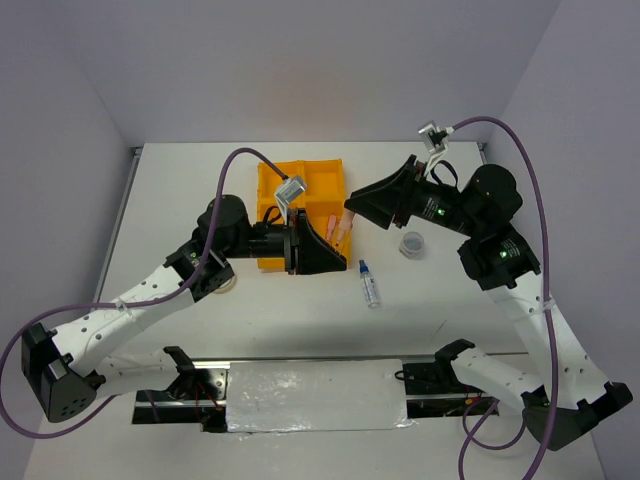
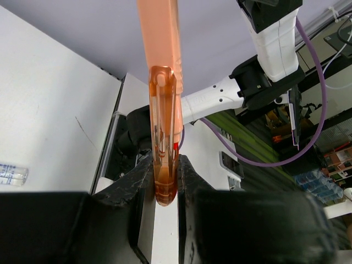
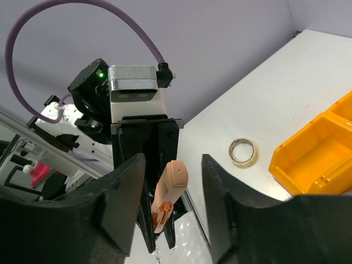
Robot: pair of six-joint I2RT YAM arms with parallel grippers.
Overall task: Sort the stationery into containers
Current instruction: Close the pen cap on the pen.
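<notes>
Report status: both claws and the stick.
Left claw shut on translucent pink plastic stick. Right claw open, facing it. Stick not yet in orange-yellow plastic tray. No obstruction seen.

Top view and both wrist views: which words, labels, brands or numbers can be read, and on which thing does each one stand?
No text can be read in any view.
Bottle: blue print on its label, too small and blurred to read.
Stick: no print shows.
</notes>
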